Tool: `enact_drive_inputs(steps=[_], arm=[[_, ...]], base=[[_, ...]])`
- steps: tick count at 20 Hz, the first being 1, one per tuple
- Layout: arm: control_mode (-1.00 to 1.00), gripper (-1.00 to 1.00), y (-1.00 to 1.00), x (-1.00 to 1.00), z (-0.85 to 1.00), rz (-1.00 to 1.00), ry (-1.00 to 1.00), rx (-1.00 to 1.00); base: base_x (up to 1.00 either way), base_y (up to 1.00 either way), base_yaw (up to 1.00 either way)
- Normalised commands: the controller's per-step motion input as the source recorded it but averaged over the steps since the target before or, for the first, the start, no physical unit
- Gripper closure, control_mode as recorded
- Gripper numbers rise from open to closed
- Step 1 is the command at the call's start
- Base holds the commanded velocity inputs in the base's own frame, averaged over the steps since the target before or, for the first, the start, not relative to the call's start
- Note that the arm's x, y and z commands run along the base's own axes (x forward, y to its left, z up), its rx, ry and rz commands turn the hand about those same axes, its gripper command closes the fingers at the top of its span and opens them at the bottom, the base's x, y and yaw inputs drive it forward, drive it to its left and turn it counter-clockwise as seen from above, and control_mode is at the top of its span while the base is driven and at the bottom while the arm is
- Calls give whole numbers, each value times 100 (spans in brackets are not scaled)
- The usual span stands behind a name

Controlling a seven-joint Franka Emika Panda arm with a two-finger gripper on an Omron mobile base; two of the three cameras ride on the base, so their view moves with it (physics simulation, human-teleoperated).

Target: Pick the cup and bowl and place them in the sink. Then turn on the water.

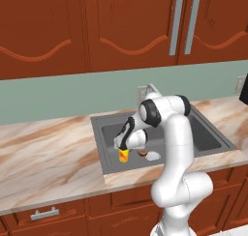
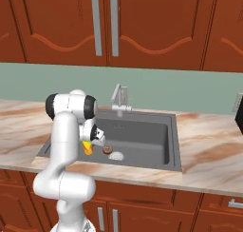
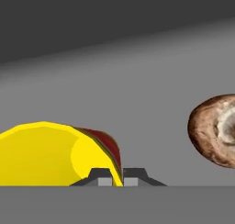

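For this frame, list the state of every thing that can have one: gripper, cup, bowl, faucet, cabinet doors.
gripper: shut on the cup's rim, low in the sink.
cup: yellow, upright, held inside the basin.
bowl: lying on the sink floor, right of the cup.
faucet: no stream visible.
cabinet doors: closed.

No readable writing, labels, brand names, numbers or signs appear anywhere around the sink [image 1: 213,142], its counter or the cabinets.
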Motion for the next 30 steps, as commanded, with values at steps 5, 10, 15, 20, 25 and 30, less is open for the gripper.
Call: enact_drive_inputs(steps=[5,10,15,20,25,30], arm=[[-100,100,0,0,-15,0,0,0],[-100,-100,0,0,0,0,0,0],[-100,-100,0,0,3,0,0,0],[-100,-100,-6,0,20,0,0,0],[-100,-100,-13,0,32,0,0,1],[-100,-100,-23,-10,29,0,0,2]], base=[[0,0,0],[0,0,0],[0,0,0],[0,0,0],[0,0,0],[0,0,0]])
